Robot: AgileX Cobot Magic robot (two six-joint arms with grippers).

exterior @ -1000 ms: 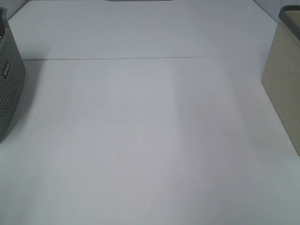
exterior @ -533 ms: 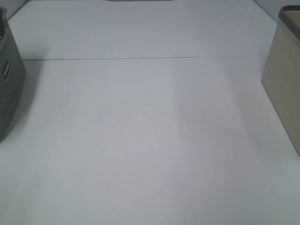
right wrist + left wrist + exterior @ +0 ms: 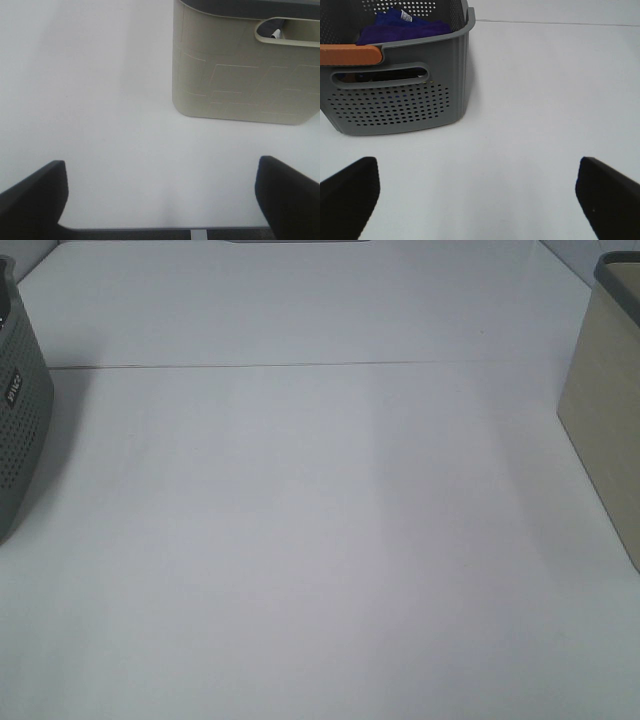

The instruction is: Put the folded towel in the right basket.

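Observation:
A folded blue-purple towel (image 3: 402, 26) lies inside the grey perforated basket (image 3: 400, 100), which has an orange handle and stands at the table's left edge (image 3: 18, 430). The beige basket (image 3: 245, 70) stands at the table's right edge (image 3: 605, 410). My left gripper (image 3: 480, 195) is open and empty, short of the grey basket, above bare table. My right gripper (image 3: 160, 195) is open and empty, short of the beige basket. Neither gripper shows in the exterior high view.
The white table (image 3: 320, 520) has a thin seam running across its far part. Its near edge shows in the right wrist view (image 3: 165, 230).

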